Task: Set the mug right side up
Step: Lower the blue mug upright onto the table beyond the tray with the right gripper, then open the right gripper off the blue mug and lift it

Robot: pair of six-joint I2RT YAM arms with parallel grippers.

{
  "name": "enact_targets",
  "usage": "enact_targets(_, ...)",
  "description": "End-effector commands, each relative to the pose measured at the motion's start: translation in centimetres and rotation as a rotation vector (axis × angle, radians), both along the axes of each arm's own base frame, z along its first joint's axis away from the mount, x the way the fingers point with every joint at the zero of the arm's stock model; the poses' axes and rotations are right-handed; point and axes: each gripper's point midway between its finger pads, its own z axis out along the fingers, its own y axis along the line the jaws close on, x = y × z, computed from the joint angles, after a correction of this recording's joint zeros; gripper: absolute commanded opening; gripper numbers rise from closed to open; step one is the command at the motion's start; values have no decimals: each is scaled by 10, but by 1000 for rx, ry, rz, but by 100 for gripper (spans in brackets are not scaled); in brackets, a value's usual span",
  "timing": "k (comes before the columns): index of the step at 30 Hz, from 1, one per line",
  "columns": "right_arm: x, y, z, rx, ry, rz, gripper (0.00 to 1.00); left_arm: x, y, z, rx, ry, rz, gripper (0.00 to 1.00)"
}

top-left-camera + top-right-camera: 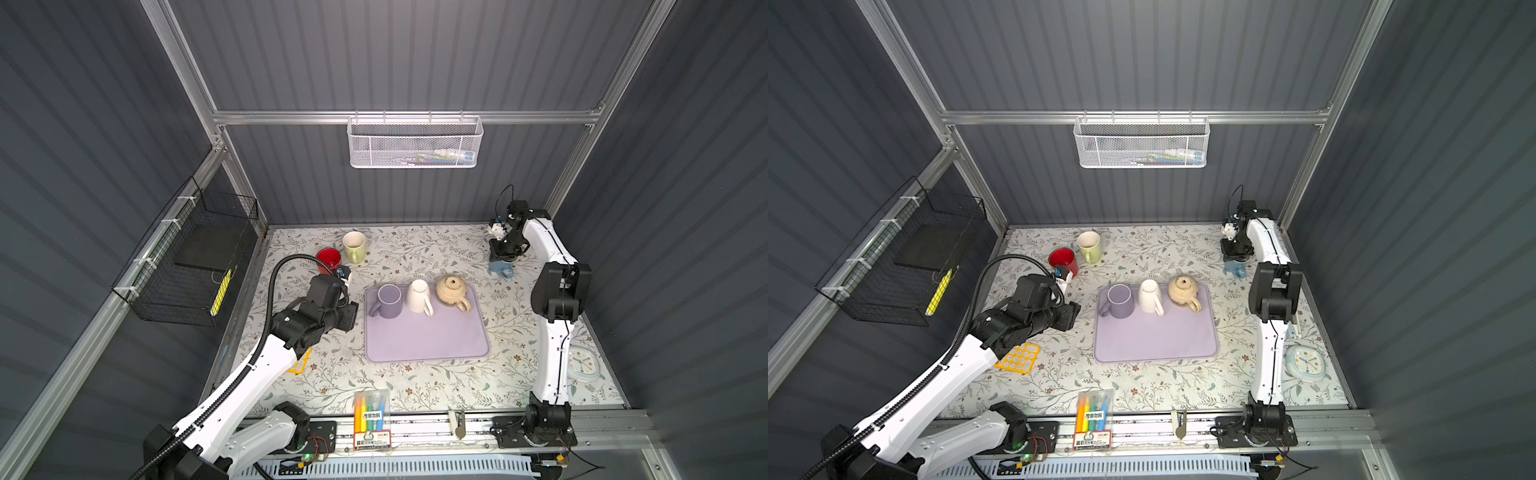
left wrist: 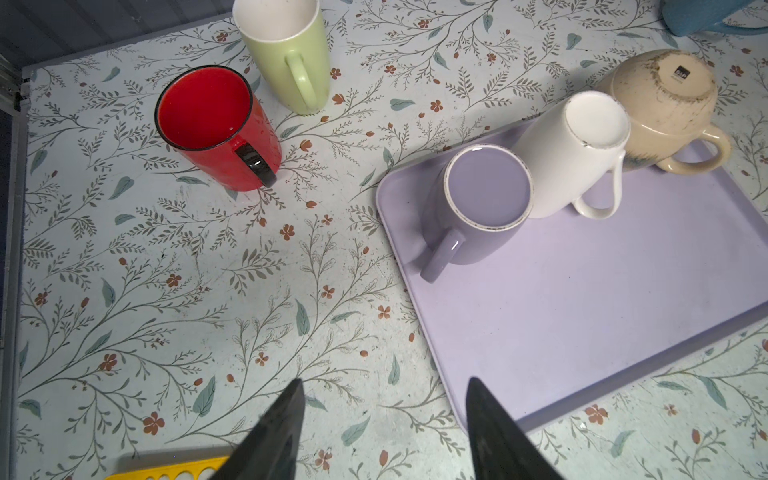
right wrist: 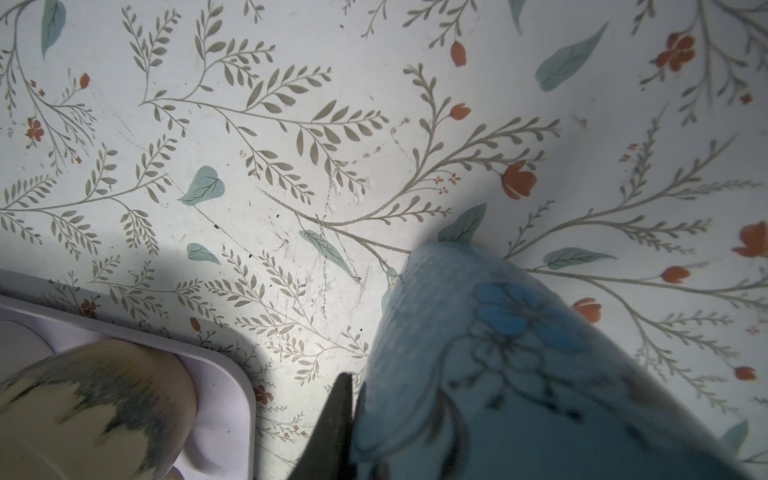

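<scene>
**Blue mug (image 1: 501, 268) at set-down, release to come**

We find it on the floral table (image 1: 415, 382), right of centre in both top views, up and right of the purple tray (image 1: 428, 336). The right gripper (image 1: 503, 257) sits over it. One finger (image 3: 334, 419) lies along its wall, but we cannot tell whether it is pinching or free. We judge letting go is next: part the jaws and rise straight up. The left gripper (image 2: 384, 384) hangs spread and empty.

Lilac tray (image 2: 582, 311); blue floral mug (image 3: 519, 374); red mug (image 2: 216, 124); pale green mug (image 2: 291, 54); leaf-and-flower table (image 2: 166, 270).
</scene>
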Motion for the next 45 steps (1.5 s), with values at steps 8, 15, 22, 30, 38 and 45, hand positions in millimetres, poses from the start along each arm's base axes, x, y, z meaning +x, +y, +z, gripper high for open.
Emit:
enact_targets(8, 8, 1, 6, 9, -22, -1, 30, -1, 4, 7, 9, -10, 7, 62)
enact_targets(15, 18, 6, 12, 13, -50, -34, 28, 0, 3, 7, 9, -14, 4, 62)
enact_targets(22, 24, 9, 9, 11, -54, -84, 27, -2, 5, 6, 12, -18, 1, 62)
enact_targets(30, 20, 13, 29, 19, -75, -92, 30, -2, 3, 8, 3, -27, -10, 62)
enact_targets(38, 13, 11, 71, -33, -153, -76, 34, -1, -3, 10, -24, -43, -32, 62)
enact_targets(45, -3, 9, 98, -55, -200, -83, 35, 8, -15, 14, -48, -72, -75, 63)
